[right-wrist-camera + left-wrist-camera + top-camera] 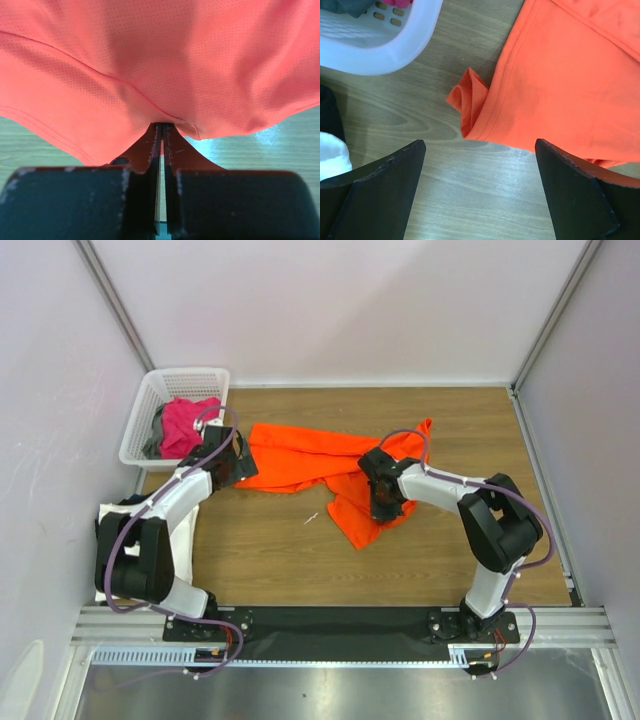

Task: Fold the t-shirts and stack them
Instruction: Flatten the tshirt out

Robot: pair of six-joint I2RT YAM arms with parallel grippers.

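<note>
- Right now my right gripper [161,127] is pinched tight on the orange t-shirt [300,465]. Its two fingers are pressed together with only a hairline between them, and a fold of the cloth is caught at their tips.
- Seen from the right wrist, the orange cloth drapes above and across those tips and fills most of the view.
- My left gripper [480,145] is spread wide and has hold of nothing. It hangs over bare table [470,200], just short of the shirt's hem.
- The orange t-shirt lies crumpled across the middle of the table between my two arms. One end is near the left gripper, and the other is bunched at the right one.
- A small doubled-over corner of orange pokes out from the hem in front of the left gripper.
- The white basket [150,405] sits at the back left corner, near the left gripper. It holds the magenta-pink shirt [188,422] and a grey shirt [157,438].
- A white shirt [332,155] and a dark shirt [329,115] lie at the left edge by my left arm. I cannot tell whether they are folded.
</note>
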